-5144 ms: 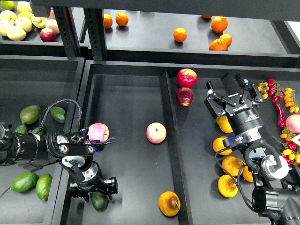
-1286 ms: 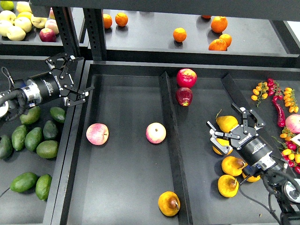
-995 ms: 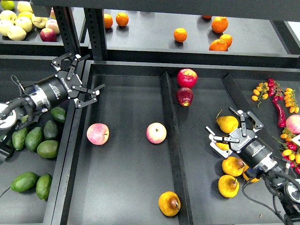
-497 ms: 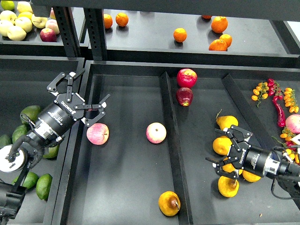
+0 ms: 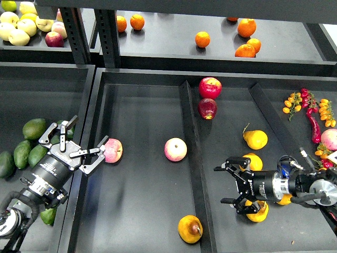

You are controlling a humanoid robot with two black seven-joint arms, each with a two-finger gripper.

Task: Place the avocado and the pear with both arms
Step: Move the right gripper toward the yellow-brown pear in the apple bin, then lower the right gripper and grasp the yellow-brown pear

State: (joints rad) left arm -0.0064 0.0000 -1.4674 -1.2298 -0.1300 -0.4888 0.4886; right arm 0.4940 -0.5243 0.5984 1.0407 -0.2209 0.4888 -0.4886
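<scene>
A plump orange-yellow pear with a dark brown blotch lies at the front of the middle compartment, alone. Several avocados lie in the left bin: a lighter one and a darker one at the far left edge. My left arm hides others, so I cannot tell which is the task's avocado. My left gripper is open and empty over the rim between the left bin and the middle compartment. My right gripper is open and empty, pointing left, up and to the right of the pear.
A pink-red apple lies just right of my left gripper's finger, and another mid-compartment. Two red apples lie at the back. Several yellow pears lie by my right arm. A divider splits the tray. Oranges sit on the back shelf.
My left gripper has moved up. My right gripper has moved down and left off the pears and now points left. Both stay open.
</scene>
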